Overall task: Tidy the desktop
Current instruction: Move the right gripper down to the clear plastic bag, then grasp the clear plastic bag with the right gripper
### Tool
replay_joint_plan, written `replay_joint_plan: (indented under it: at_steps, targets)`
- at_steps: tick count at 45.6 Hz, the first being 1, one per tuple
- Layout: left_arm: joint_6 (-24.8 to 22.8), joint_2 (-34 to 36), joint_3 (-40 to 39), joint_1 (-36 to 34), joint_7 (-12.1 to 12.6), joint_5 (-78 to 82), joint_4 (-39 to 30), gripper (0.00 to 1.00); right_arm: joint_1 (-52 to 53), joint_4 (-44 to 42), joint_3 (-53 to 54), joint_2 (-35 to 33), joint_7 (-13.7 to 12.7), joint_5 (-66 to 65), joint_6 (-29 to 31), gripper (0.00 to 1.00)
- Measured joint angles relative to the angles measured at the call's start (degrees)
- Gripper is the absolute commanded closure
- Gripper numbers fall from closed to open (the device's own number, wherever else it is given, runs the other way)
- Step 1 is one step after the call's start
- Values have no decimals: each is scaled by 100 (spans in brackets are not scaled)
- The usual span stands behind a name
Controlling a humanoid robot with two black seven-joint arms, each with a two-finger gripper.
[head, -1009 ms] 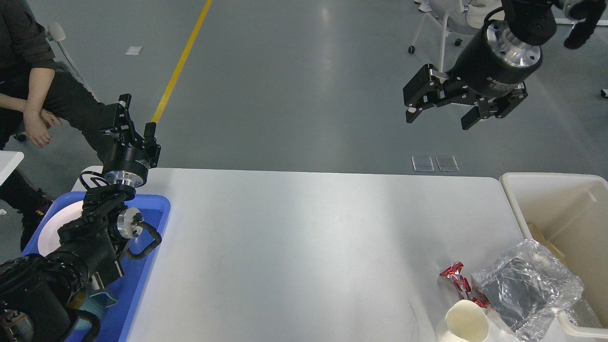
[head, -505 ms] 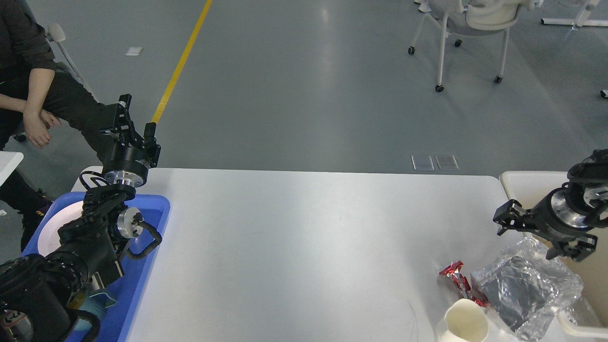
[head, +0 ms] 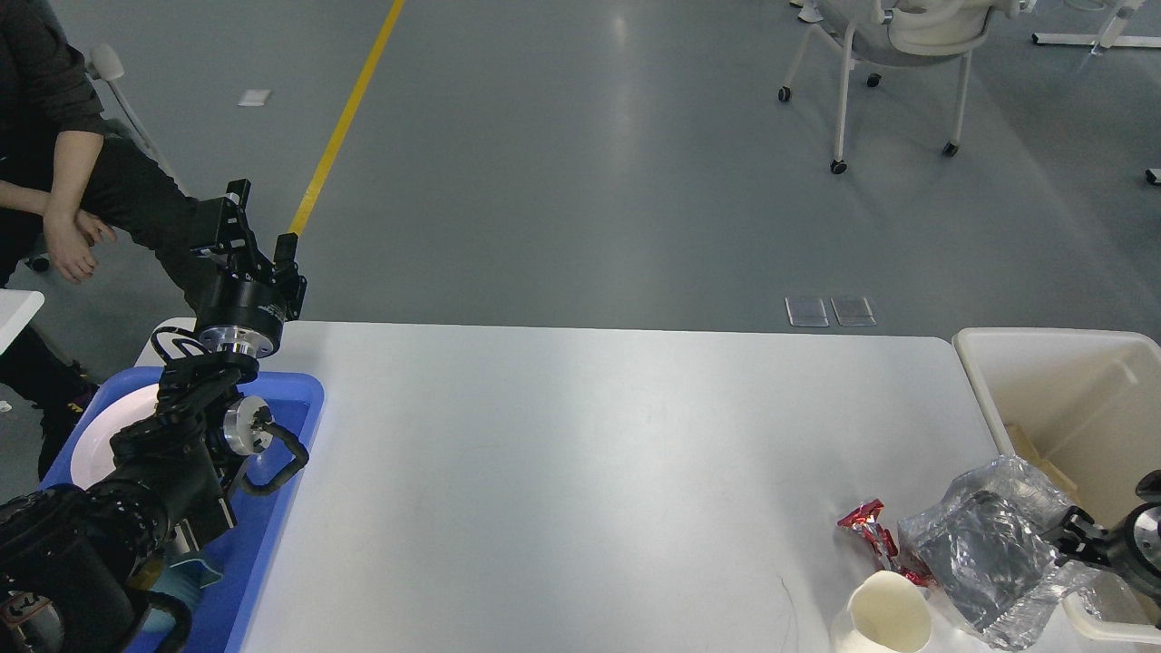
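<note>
Right gripper [head: 1075, 535] low at the near right edge, touching the clear plastic bag [head: 989, 549]; jaw state cannot be told. White desktop [head: 580, 472] spreads left of it. Left gripper [head: 249, 238], beyond the blue tray [head: 281, 508], fingers apart, released.

blue tray [head: 304, 426], cream bin [head: 1070, 399], white cup [head: 889, 621]

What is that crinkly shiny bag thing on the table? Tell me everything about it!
The bag is clear, crumpled plastic with something dark inside. It lies at the desktop's right end, puffed up and wrinkled, leaning against the cream bin. A red wrapper lies right at its left side and a cream cup sits just in front. The right gripper is at its right edge; whether it touches is unclear.
</note>
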Motion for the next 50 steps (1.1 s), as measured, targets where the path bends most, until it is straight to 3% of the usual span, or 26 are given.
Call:
replay_joint_plan:
  at_steps: [20,29,30,34,35,50]
  targets:
    - [0,0,0,-3,0,-1,0,3,-689,-361,753,108,1,0,-188,4]
    - [0,0,0,-7,0,0,0,4,-873,-475,756,282,1,-5,-386,46]
    - [0,0,0,-7,0,0,0,4,-886,-476,755,297,1,-9,-392,53]
    - [0,0,0,-8,0,0,0,3,-915,-475,751,343,1,-22,-402,97]
    - [0,0,0,-8,0,0,0,3,-915,-471,751,347,1,-24,-403,100]
    - [0,0,0,-8,0,0,0,3,-830,-458,760,352,-3,-19,-567,100]
